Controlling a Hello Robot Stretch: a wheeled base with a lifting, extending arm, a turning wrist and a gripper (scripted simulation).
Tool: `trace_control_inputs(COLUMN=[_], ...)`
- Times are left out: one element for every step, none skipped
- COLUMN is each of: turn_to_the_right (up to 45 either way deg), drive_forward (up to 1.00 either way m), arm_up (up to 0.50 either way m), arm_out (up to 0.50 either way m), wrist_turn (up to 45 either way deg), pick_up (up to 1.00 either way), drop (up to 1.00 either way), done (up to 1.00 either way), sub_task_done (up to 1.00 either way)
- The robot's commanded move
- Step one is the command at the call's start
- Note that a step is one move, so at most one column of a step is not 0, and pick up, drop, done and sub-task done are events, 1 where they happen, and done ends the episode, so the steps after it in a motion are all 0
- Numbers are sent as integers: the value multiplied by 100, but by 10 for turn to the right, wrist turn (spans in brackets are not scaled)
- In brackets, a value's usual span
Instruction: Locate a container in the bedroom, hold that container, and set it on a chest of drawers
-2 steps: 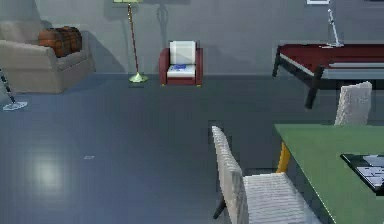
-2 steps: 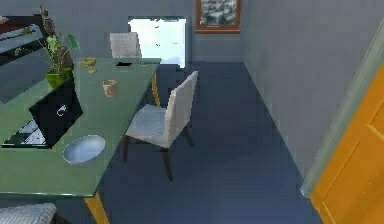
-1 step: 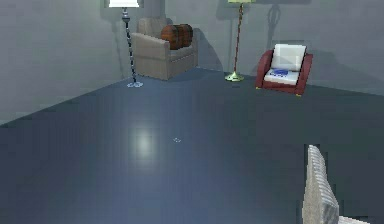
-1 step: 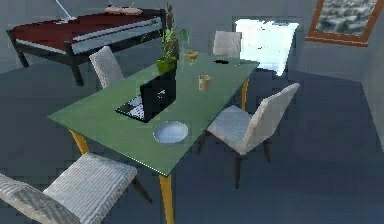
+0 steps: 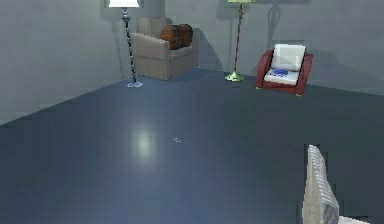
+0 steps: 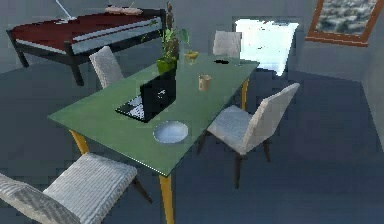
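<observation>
A green table (image 6: 110,125) stands in the arm side view. On it lie a pale round bowl (image 6: 171,132) near the front edge and a small tan cup (image 6: 204,82) farther back. A black laptop (image 6: 152,97) and a potted plant (image 6: 168,50) stand there too. A bed with a dark red cover (image 6: 85,32) sits at the upper left.
Several pale chairs (image 6: 250,122) ring the table; one shows again at the forward view's lower right (image 5: 322,190). Ahead across dark bare floor stand a beige armchair (image 5: 160,55) with a brown barrel-like thing (image 5: 177,36), two floor lamps (image 5: 127,45), and a red armchair (image 5: 284,70).
</observation>
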Motion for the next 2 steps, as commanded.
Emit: trace_control_inputs(turn_to_the_right=[0,0], drive_forward=[0,0], arm_up=[32,0], arm_out=[0,50], wrist_turn=[0,0], pick_up=[0,0], drop=[0,0], done=[0,0], sub_task_done=[0,0])
